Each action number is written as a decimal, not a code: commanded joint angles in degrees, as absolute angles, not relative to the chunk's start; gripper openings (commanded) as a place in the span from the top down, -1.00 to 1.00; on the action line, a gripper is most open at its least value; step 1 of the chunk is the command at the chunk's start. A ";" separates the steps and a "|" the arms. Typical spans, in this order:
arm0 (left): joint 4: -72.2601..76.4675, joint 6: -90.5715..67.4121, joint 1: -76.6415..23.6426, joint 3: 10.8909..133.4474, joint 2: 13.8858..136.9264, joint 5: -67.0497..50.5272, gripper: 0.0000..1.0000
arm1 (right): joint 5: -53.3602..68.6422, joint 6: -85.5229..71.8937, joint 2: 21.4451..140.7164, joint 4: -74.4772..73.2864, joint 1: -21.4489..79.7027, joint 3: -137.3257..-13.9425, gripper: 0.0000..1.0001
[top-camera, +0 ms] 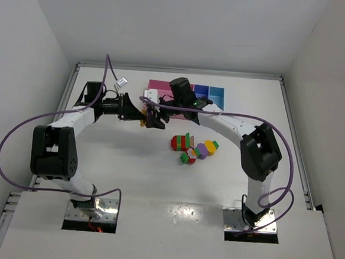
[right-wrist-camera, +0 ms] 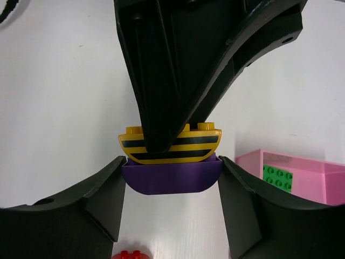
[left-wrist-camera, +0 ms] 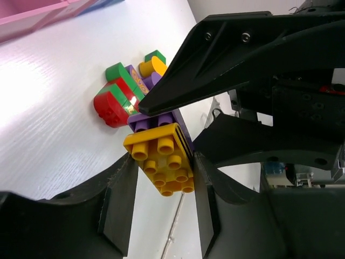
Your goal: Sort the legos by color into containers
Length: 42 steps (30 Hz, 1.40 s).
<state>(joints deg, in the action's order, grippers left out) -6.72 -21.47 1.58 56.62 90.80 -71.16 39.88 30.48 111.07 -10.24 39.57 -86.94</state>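
Joined bricks held above the white table [top-camera: 156,187], left gripper [left-wrist-camera: 161,175] pinching the yellow striped brick [left-wrist-camera: 164,162], right gripper [right-wrist-camera: 171,183] pinching the purple brick [right-wrist-camera: 170,181], loose legos [top-camera: 194,147] piled nearer and right, containers [top-camera: 216,97] at far edge, green brick [right-wrist-camera: 277,179] in pink bin [right-wrist-camera: 307,168].

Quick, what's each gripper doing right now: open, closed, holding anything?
The left gripper is closed on the yellow brick.
The right gripper is closed on the purple brick joined to it.
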 commanded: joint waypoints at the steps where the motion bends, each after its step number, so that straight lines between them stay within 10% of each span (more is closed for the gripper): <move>1: -4.13 -19.16 1.93 57.84 89.13 -73.48 0.98 | 35.51 30.06 105.39 -6.60 36.05 -82.72 0.99; 11: -4.13 -19.08 5.45 58.36 85.70 -68.57 0.98 | 32.87 28.84 98.69 -8.44 22.86 -74.26 0.99; 35: -9.93 -11.60 2.02 63.28 80.42 -53.79 0.98 | 27.87 15.91 127.88 -11.69 11.95 -103.89 0.88; 37: -9.93 -11.60 2.02 63.28 81.03 -53.79 0.98 | 27.34 15.91 128.40 -11.07 11.95 -103.89 0.76; 42: -10.46 -10.46 0.70 64.95 81.65 -51.69 0.98 | 25.84 15.30 129.02 -11.07 11.95 -104.41 -0.39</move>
